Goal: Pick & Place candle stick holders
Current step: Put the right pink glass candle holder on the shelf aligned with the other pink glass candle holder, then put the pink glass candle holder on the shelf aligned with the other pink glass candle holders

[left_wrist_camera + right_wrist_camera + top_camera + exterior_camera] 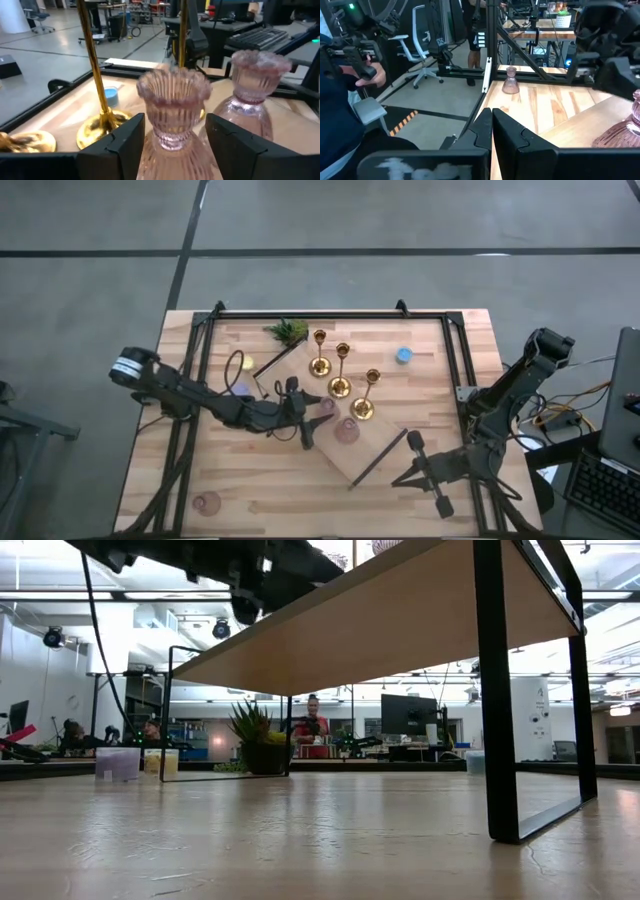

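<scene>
Three gold candlesticks [340,380] stand by their round bases on a raised wooden shelf [385,435] set slantwise on the table. Two pinkish glass cups stand on it too: one [172,115] between the fingers of my left gripper [312,412], the other [347,430] just beside it. My left gripper is open, one finger on each side of the cup; whether they touch it does not show. A third cup [207,502] stands near the table's near left corner and also shows in the right wrist view [510,80]. My right gripper [492,125] is shut and empty at the near right.
The shelf stands on black metal legs [497,690]. A green plant [288,331], a blue tealight [403,355] and a yellow one [246,365] lie toward the far edge. A black frame [330,314] borders the table. A person's hand [372,75] shows beyond the table.
</scene>
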Robot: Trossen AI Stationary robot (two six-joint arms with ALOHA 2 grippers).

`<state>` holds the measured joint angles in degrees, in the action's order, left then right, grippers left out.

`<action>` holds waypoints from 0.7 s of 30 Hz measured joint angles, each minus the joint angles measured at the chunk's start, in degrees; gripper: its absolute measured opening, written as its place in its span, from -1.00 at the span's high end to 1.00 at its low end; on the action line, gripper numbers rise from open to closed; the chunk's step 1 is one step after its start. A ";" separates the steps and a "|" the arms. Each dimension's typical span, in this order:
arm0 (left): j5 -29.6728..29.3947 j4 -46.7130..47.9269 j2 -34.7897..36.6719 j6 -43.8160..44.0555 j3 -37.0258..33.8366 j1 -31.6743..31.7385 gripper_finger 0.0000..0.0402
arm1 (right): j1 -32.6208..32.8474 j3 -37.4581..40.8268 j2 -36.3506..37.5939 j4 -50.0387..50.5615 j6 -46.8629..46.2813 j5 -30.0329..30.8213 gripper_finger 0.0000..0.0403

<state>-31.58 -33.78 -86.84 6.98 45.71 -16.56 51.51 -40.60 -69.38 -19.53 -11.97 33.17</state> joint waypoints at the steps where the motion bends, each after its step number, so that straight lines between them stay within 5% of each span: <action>1: -0.05 0.40 0.63 -0.06 0.00 0.00 -0.06 | 0.00 0.00 0.00 0.00 0.01 0.00 0.96; 8: -0.15 7.10 4.95 -0.04 -0.02 -0.30 -0.06 | 0.00 0.23 0.00 0.04 -0.02 -0.02 0.96; 21: -0.85 48.34 22.66 8.73 -0.11 -8.72 -0.06 | -0.02 0.33 -0.02 0.28 -0.04 -0.02 0.96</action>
<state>-32.43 14.56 -64.18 15.71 45.60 -25.27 51.48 -40.27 -69.41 -19.25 -12.01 33.15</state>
